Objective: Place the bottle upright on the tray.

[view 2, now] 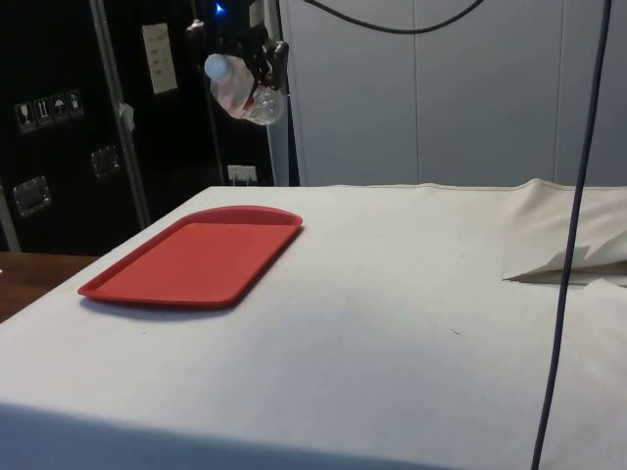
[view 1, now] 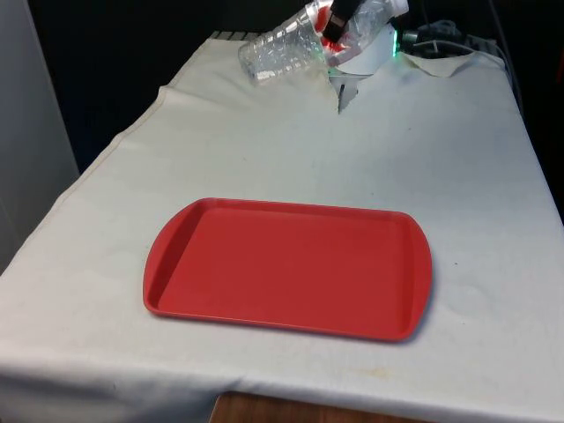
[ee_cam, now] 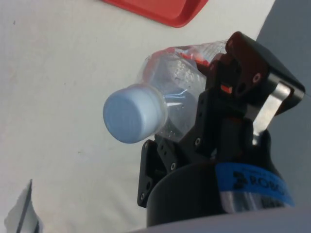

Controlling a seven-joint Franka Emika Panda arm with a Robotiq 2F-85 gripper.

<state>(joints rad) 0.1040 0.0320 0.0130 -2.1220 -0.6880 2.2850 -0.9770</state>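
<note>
Bottle (view 1: pixel 280 44) in tool (view 1: pixel 333 26), above table (view 1: pixel 264 141)

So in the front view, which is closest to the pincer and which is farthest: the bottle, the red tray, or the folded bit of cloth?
1. The bottle: held in the pincer, lying tilted in the air near the tray's far edge.
2. The red tray: flat on the near part of the table.
3. The folded bit of cloth: farthest, on the table toward the far end.

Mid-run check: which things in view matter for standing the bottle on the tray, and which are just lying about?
Belong to the job:
- clear bottle, tilted, held in the air
- pincer, shut on it
- red tray, nothing on it

Just lying about:
- white cloth
- cables at the far end
</note>
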